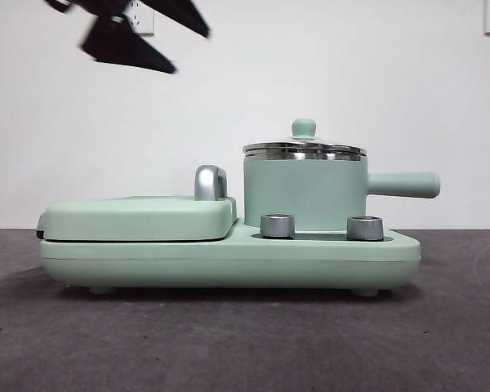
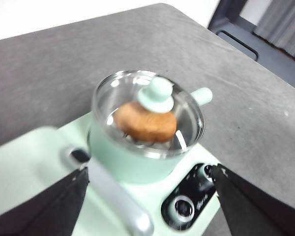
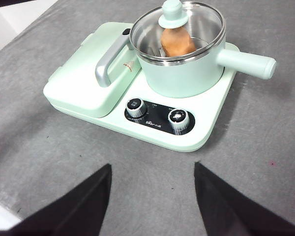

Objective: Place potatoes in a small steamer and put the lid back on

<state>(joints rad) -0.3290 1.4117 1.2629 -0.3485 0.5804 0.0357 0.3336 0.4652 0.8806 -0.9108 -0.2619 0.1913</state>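
The small mint-green steamer point(image 1: 304, 193) stands on the right of the cooker base, its handle pointing right. The glass lid point(image 1: 304, 149) with its mint knob sits on its rim. Through the lid the orange-brown potato point(image 2: 145, 123) lies inside the pot; it also shows in the right wrist view point(image 3: 177, 42). The left gripper point(image 2: 150, 196) is open and empty, hovering above the pot and griddle; it shows as dark jaws at the front view's top left point(image 1: 131, 33). The right gripper point(image 3: 152, 196) is open and empty, above the table in front of the cooker.
The mint cooker base point(image 1: 229, 257) carries a flat hinged griddle cover point(image 1: 139, 216) with a steel handle point(image 1: 208, 182) on the left and two steel dials point(image 1: 278, 226) in front of the pot. Grey table all around; the table's edge is near in the left wrist view.
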